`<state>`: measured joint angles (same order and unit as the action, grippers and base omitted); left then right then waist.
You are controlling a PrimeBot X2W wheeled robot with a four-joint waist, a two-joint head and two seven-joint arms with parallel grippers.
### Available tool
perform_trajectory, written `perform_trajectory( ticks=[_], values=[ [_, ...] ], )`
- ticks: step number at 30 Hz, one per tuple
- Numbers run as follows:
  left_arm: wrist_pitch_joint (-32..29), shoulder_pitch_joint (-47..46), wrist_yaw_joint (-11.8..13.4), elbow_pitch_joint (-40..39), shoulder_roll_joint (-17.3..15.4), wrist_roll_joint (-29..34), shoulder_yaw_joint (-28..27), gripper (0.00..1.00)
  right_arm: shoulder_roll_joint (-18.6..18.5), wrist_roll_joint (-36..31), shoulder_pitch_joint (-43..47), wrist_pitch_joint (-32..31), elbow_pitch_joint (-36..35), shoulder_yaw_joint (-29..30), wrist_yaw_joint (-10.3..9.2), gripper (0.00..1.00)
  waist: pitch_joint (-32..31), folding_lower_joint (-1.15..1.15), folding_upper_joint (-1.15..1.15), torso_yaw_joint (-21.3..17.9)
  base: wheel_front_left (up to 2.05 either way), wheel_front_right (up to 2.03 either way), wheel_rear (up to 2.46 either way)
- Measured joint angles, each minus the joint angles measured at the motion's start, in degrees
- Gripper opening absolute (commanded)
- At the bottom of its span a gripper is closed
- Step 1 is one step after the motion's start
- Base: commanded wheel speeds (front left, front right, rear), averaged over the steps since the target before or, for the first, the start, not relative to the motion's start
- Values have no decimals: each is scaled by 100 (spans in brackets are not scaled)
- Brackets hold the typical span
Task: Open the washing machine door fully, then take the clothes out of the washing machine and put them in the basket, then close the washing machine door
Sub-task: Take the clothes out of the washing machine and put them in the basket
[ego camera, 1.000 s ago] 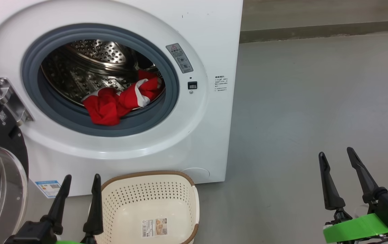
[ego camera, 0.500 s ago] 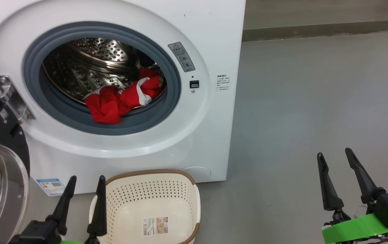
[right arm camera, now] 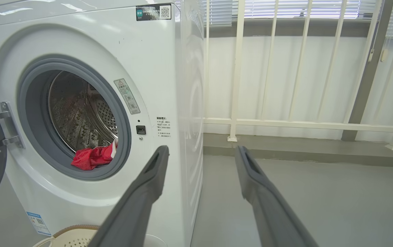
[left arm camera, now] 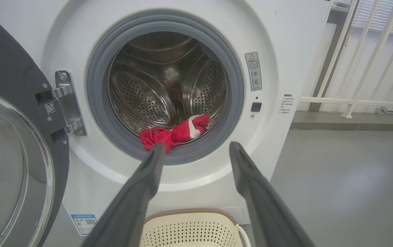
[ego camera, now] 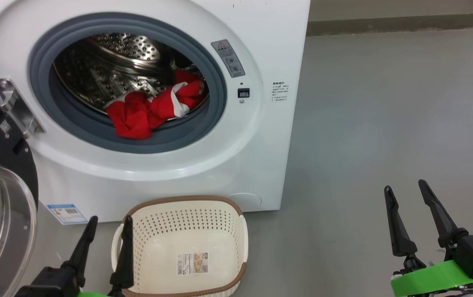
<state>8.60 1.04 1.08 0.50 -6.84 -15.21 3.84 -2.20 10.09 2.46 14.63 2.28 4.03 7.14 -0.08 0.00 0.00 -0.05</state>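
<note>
While the washing machine door (ego camera: 1,198) stands swung wide open at the left on its metal hinge (ego camera: 15,109), with its clear glass bowl bulging outward, the clothes (ego camera: 150,111) lie as a red heap with white trim at the front lower edge of the perforated steel drum (ego camera: 108,70). One red fold drapes over the grey gasket (ego camera: 216,103). The washing machine (ego camera: 236,165) is white, with a small blue label (ego camera: 66,212) low on its front. The basket (ego camera: 183,201) stands upright on the grey floor (ego camera: 385,123) just in front of the machine, below the opening, a label sticker (ego camera: 193,264) on its inner bottom. The left gripper (ego camera: 110,218) hangs at the lower left of the head view beside the basket's left rim, fingers spread apart and gripping nothing; in the left wrist view they point toward the lower gasket. The right gripper (ego camera: 404,185) hangs over bare floor, well apart from the machine, fingers likewise spread and gripping nothing, a green band (ego camera: 430,278) on its wrist. A white railing (right arm camera: 285,68) stands beyond the machine's side.
</note>
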Motion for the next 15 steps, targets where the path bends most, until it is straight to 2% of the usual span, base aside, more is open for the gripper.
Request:
perform_trajectory(
  ticks=[15],
  values=[
    [83,-648,48,212,35,-220,-21,100,0,-7,-130,0,-111,-67,0,100,705,0,0,142,0,0,0]
  ],
)
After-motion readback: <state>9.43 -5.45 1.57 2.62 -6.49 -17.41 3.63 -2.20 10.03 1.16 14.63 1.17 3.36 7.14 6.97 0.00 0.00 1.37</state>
